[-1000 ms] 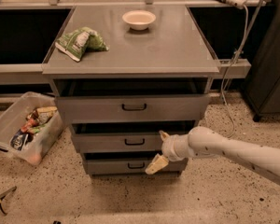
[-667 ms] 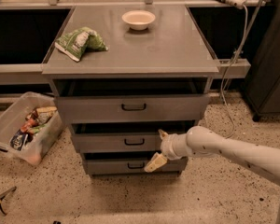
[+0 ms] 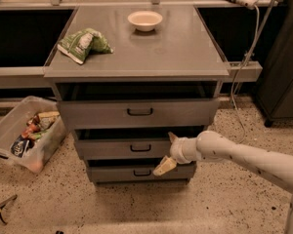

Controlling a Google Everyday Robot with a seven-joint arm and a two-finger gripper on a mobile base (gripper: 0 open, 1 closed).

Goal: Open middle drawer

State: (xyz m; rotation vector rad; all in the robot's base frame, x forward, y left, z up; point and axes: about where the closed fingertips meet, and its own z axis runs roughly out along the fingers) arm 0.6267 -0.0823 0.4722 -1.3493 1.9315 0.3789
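The middle drawer (image 3: 122, 149) is the medium grey front with a small black loop handle (image 3: 140, 147), between the larger top drawer (image 3: 136, 113) and the smaller bottom drawer (image 3: 132, 172). A dark gap shows above each front. My gripper (image 3: 167, 151) is at the right end of the middle drawer's front, to the right of the handle. It is open, with one finger (image 3: 172, 137) up at the drawer's top edge and the other finger (image 3: 164, 165) down over the bottom drawer's front. It holds nothing.
The cabinet top (image 3: 151, 52) carries a green chip bag (image 3: 83, 44) and a white bowl (image 3: 145, 20). A clear bin (image 3: 24, 133) of snacks lies on the floor at the left. A cable (image 3: 244, 57) hangs at the right, beside a dark cabinet (image 3: 283, 52).
My gripper has barely moved at the middle drawer's front. The drawers have not visibly moved.
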